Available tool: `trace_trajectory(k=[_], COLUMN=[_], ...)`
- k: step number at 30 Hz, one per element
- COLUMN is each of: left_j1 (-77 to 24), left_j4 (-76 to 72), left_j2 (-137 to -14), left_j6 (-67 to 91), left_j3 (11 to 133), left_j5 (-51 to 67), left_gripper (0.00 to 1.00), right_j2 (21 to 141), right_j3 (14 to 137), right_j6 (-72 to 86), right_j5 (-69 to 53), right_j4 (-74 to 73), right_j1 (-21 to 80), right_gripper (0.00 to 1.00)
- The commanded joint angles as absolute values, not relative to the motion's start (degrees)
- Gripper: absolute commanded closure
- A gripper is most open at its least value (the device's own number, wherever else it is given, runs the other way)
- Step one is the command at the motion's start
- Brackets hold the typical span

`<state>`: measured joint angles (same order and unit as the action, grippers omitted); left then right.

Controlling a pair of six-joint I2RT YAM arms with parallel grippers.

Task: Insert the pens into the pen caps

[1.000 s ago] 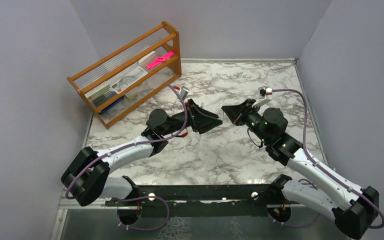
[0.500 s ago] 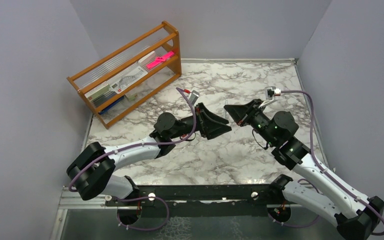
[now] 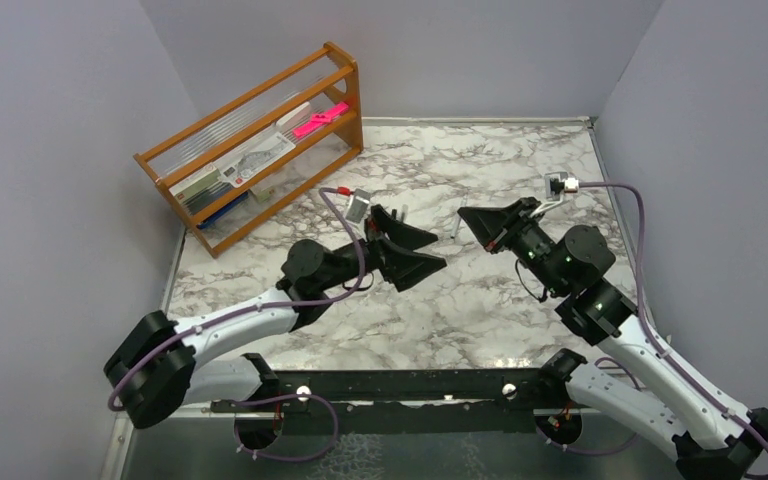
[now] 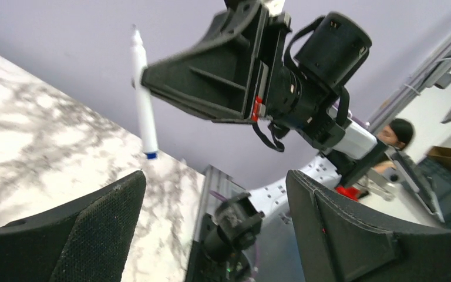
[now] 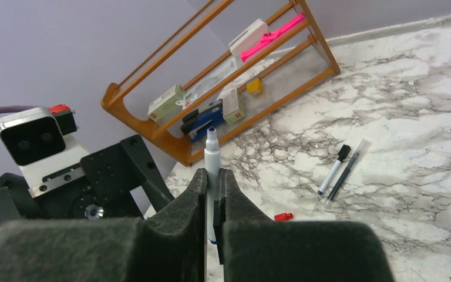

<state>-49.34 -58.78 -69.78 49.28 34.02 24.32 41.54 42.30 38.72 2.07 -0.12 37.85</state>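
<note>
Top view: L gripper (image 3: 438, 250) sits mid-table w/ jaws spread, nothing between them. R gripper (image 3: 470, 220) faces it, clamped on a white pen (image 3: 456, 228) that stands near upright above the marble table (image 3: 520, 160). Vs 0.5 s ago, the L gripper has backed off toward the left, so the gap between the two grippers is wider. The R gripper has edged slightly right, and its elbow has swung further right too. Wooden rack (image 3: 260, 140) is unchanged at far left.

L wrist view: L gripper (image 4: 214, 182) is released, w/ its fingers (image 4: 88, 235) far apart at the bottom edges of the view and empty. Straight ahead is the R gripper (image 4: 152, 79), pinching the white pen (image 4: 142, 106) about mid-barrel. The pen's blue end points down and its pale tip points up, clear of the table (image 4: 29, 123).

R wrist view: R gripper (image 5: 212, 179) is shut tight on the pen (image 5: 212, 150), blue tip sticking up past the fingers. On the table (image 5: 434, 117), two more pens lie side by side and near touching: a white one w/ a black end (image 5: 335, 170) and a dark slim one (image 5: 346, 170). A red cap (image 5: 283, 217) lies near them, apart from both. The rack (image 5: 170, 147) is behind, w/ a pink item (image 5: 270, 35) on top.
</note>
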Motion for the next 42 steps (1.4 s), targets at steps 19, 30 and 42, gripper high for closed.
trace_trajectory(k=[19,30,42], left_j1=[-51.3,-52.1,-52.5], left_j4=[-51.3,-52.7,-54.1], left_j2=[-73.4,-74.8,-75.0], left_j6=[40.5,42.2,43.7], left_j3=[42.9,44.3,43.9], left_j5=[19.7,19.3,18.6], left_gripper=[0.11,0.55,1.00], right_j2=[37.9,39.0,40.0], right_j3=[43.0,40.7,39.8], right_j6=[37.4,38.5,38.0], right_j5=[-5.4,-7.1,-8.2], right_j4=[3.7,6.0,6.5], right_j1=[37.9,37.9,37.9], right_gripper=[0.99,0.99,0.99])
